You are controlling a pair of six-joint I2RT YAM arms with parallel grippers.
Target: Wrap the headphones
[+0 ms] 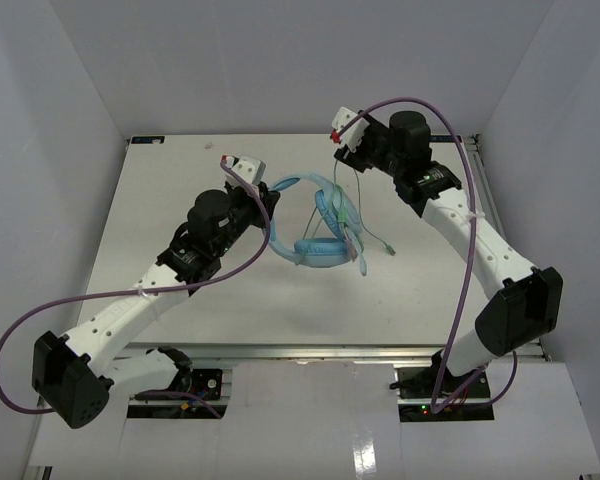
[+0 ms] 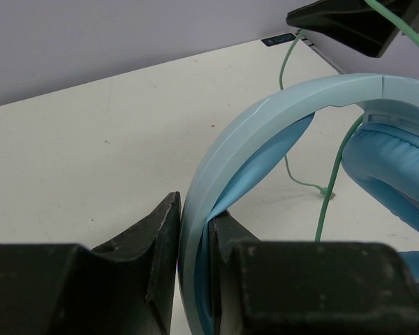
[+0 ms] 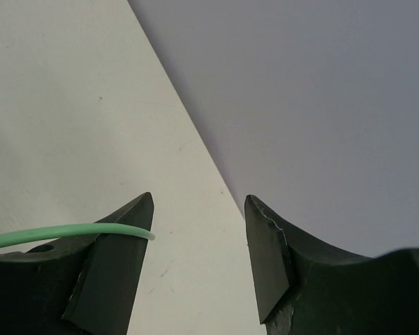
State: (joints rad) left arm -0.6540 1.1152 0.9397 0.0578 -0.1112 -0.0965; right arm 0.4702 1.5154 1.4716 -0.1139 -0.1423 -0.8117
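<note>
a: start nearest the arm bases. what has the left gripper [image 2: 193, 230] got?

b: its fingers are closed tight on the headband [image 2: 265, 118] of the headphones [image 1: 320, 230], one finger outside the band and one inside. the headphones are held up over the middle of the table [image 1: 180, 200] (i cannot tell whether the lower earcup touches the surface).

a: and the cord [image 3: 56, 234]?

b: a few pale-green strands cross the headphones near the band and the cups, so some winding looks done, though i cannot count the turns. a loose stretch runs off to the right, and its plug end [image 1: 392, 250] lies on the table near the headphones.

a: farther back, the right gripper [image 3: 199, 216]?

b: it is raised beyond the headphones, toward the far edge of the table. its fingers stand apart with a clear gap. the cord lies over the edge of one finger rather than being pinched between the two, and it hangs down from there.

a: so how far along?

b: partway, i'd judge. the hold on the band looks firm and part of the cord is around the headphones, but the raised stretch and the loose tail are not yet wound on or tucked in.
</note>
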